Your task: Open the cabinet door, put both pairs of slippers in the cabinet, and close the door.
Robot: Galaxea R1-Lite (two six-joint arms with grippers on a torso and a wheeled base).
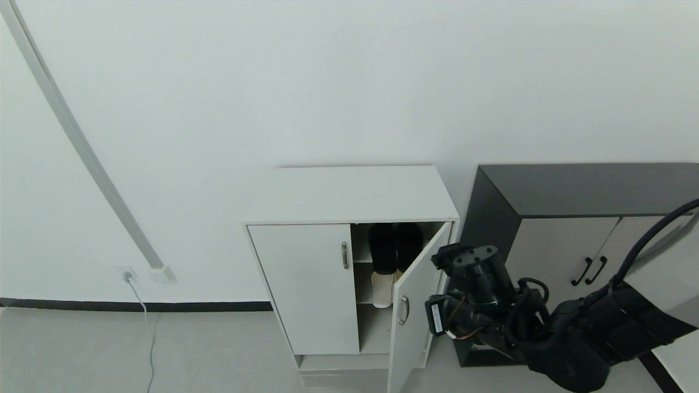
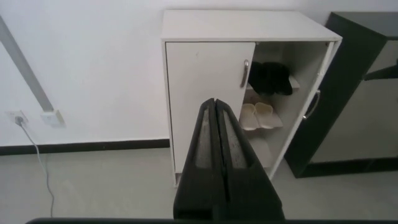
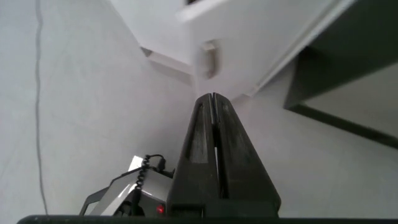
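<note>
1. The white cabinet stands against the wall; its left door is shut and its right door hangs partly open.
2. The black slippers sit on the top shelf, with the cream slippers on the shelf under it.
3. The left pincer is pressed together, empty, out in front of the cabinet.
4. The right pincer is pressed together, empty, close by the open door.
5. A dark cabinet stands just beside the white one.

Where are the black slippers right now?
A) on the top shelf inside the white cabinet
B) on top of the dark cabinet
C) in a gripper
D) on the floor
A: the black slippers sit on the top shelf of the white cabinet, above the cream slippers, next to the half-open right door.
</note>
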